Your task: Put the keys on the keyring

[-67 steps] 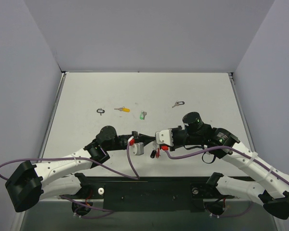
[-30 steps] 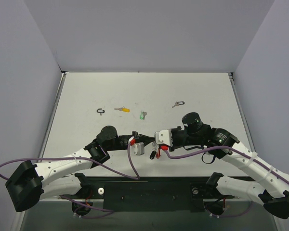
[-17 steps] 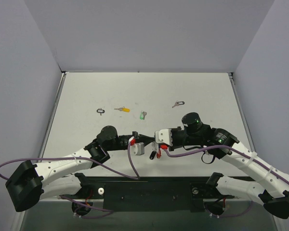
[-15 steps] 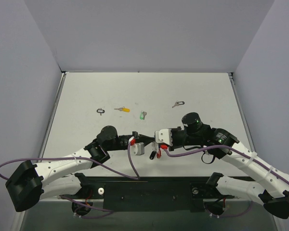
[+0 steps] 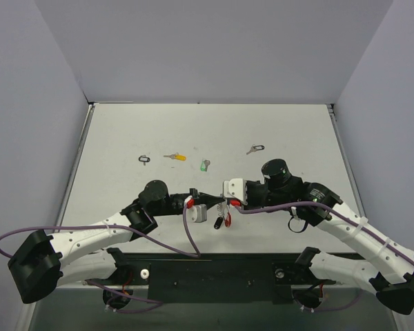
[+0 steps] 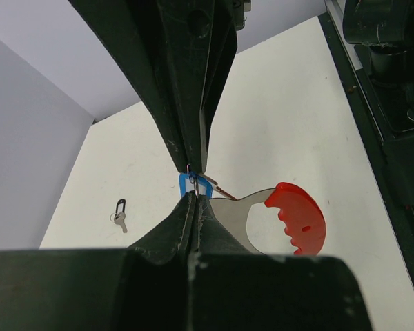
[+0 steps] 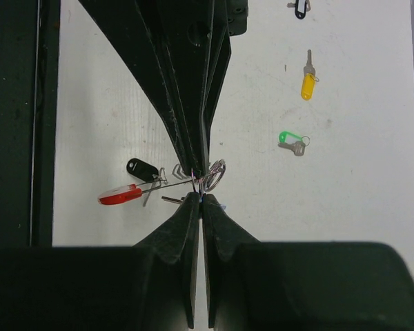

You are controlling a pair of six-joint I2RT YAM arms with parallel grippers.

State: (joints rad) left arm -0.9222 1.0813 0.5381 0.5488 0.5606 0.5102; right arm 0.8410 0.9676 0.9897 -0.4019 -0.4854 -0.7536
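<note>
My left gripper [image 5: 208, 198] and right gripper [image 5: 223, 201] meet tip to tip above the table's front middle, both shut. Between them hangs the keyring [image 5: 223, 219] with its red tag [image 6: 300, 217] and silver ring [image 7: 216, 174]. A blue-tagged key [image 6: 194, 185] sits right at the pinched tips; which jaws hold its thin loop is hard to tell. A black tag [image 7: 143, 168] hangs with the red tag [image 7: 121, 194]. On the table lie a yellow-tagged key [image 5: 174, 157], a green-tagged key [image 5: 205, 165] and a black-tagged key [image 5: 255, 148].
A small black loop tag with a key [image 5: 145, 159] lies at the left of the row; it also shows in the right wrist view [image 6: 119, 212]. The black base rail [image 5: 214, 265] runs along the near edge. Grey walls stand on three sides.
The right wrist has turned slightly against the left gripper's tips. The hanging keyring has swung a little. The left arm and the loose keys have not moved.
</note>
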